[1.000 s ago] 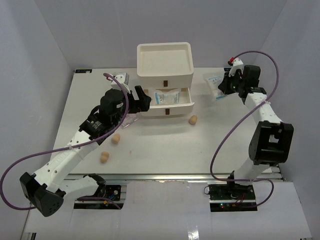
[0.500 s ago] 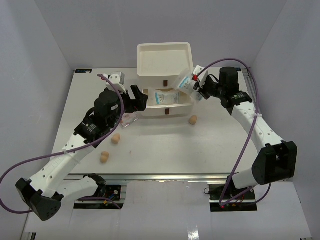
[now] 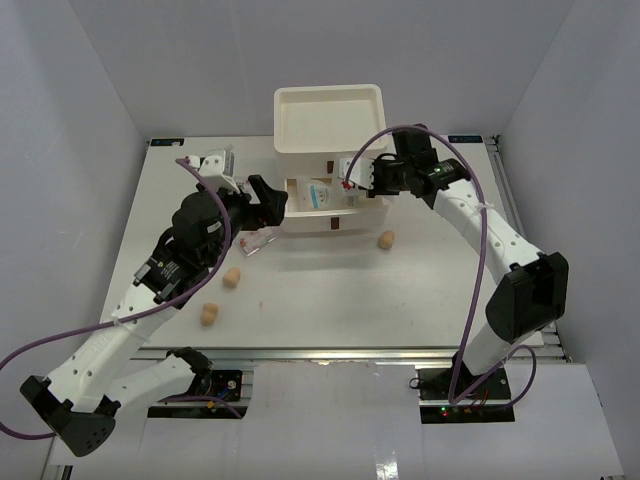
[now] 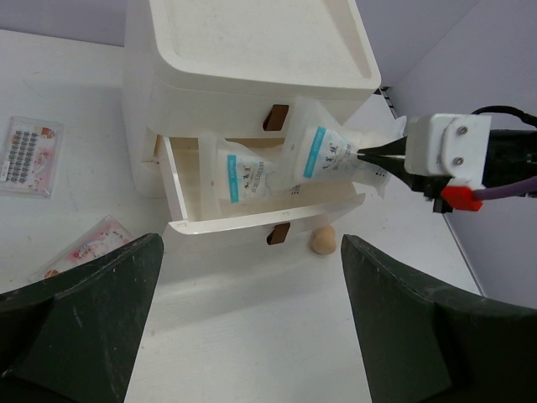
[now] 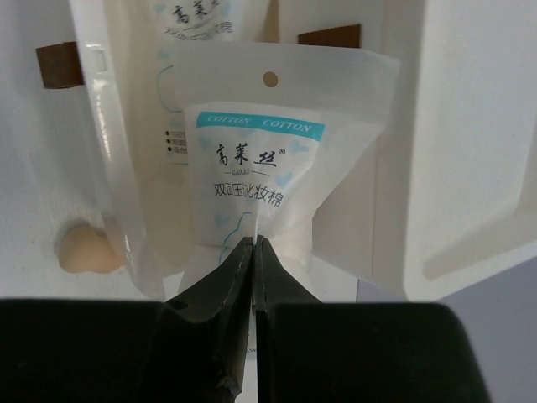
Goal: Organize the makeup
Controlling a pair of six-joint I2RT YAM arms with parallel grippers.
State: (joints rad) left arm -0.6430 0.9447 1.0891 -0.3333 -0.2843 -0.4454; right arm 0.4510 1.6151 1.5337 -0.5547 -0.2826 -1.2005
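Note:
My right gripper (image 5: pixel 254 243) is shut on the bottom edge of a white-blue sachet (image 5: pixel 256 168) and holds it over the open middle drawer (image 4: pixel 252 220) of the white drawer box (image 3: pixel 329 112). A second sachet (image 4: pixel 239 176) stands in that drawer. My left gripper (image 4: pixel 252 327) is open and empty, facing the drawer front, in the top view (image 3: pixel 265 203) just left of the box. Three tan sponges lie on the table: one (image 3: pixel 386 238) right of the drawer, two (image 3: pixel 231 277) (image 3: pixel 209 314) near the left arm. The white bottles are out of view.
Two clear packets with pink contents lie left of the box: one (image 4: pixel 29 155) further back, one (image 4: pixel 88 248) by my left finger. The box has red-brown handles (image 4: pixel 278 233). The table's back edge and the back wall are close behind the box.

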